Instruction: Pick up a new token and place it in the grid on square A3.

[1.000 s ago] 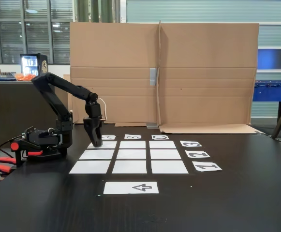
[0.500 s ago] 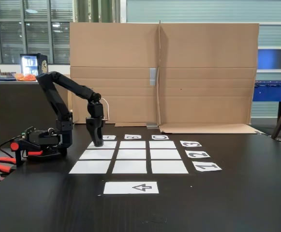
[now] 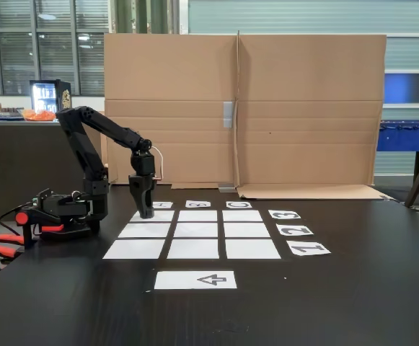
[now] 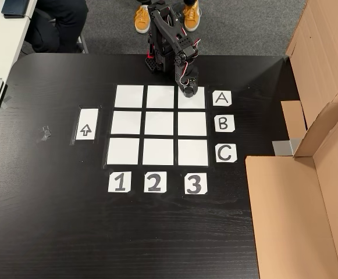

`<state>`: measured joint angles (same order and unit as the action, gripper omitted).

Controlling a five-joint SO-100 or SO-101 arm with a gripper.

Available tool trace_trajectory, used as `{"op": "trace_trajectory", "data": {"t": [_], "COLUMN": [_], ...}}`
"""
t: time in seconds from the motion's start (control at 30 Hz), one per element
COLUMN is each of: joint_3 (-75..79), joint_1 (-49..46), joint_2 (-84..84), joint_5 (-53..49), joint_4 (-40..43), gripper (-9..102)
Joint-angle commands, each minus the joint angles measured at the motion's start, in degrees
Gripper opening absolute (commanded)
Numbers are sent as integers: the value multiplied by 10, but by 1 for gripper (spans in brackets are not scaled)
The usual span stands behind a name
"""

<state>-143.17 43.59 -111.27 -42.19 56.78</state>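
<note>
Paper labels on the tabletop, beside the grid:
- "A", "B", "C" along one side.
- "1", "2", "3" along another.
- Separate sheet: arrow sign.

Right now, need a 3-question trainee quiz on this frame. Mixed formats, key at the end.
1. True or false: in the fixed view the gripper points down over the grid.
2. In the other view, the gripper is above which cell? A) the middle cell B) square A3 C) the corner by the 1 label and C label
3. Fill in: the single sheet apart from the grid bears an ____.

Key: 1 true. 2 B. 3 arrow.
</note>
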Motion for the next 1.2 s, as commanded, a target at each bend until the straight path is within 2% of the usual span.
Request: {"op": "trace_trajectory", "data": {"t": [0.0, 0.5, 1.17], "joint_3": [18, 13, 11], "joint_1": [2, -14, -35], "joint_2": [4, 4, -31], "joint_5": [-4, 0, 2], "joint_4": [4, 12, 33], "gripper": [15, 30, 42]}}
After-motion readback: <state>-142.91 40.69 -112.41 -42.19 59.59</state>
